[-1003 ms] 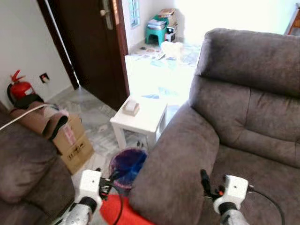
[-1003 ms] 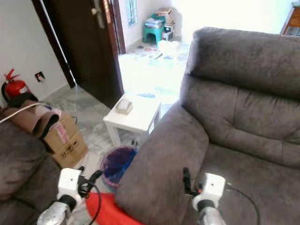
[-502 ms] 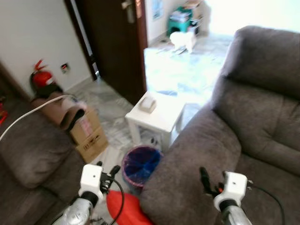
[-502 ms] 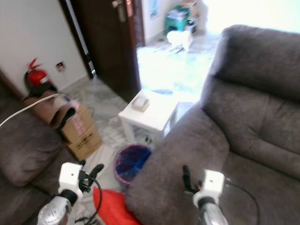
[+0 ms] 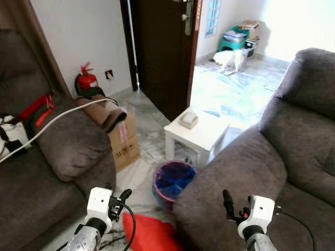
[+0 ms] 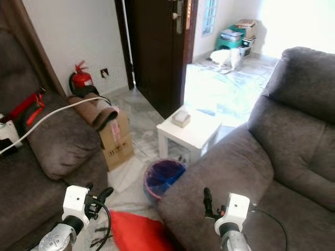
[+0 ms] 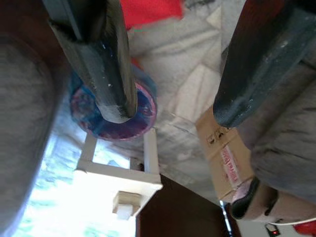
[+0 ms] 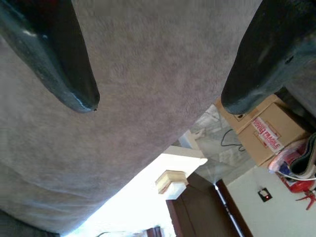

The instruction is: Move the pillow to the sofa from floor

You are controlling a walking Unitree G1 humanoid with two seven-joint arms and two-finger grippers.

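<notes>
Left eye view — where is the pillow (image 5: 152, 234)?
— On the floor, red, between left gripper (image 5: 121, 197) and sofa (image 5: 246, 172) armrest, near a bin (image 5: 172, 179).
Left wrist view?
— Fingers (image 7: 106, 69) apart, holding nothing.
Right wrist view?
— Right gripper (image 8: 158, 98) spread wide above the sofa fabric.

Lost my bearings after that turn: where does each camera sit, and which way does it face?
Left and right eye views: on the head, looking down at the red pillow on the floor, left pincer and right pincer low in frame.
Left wrist view: along open fingers toward the bin.
Right wrist view: along open fingers over the sofa armrest.
Shared: white side table.
</notes>
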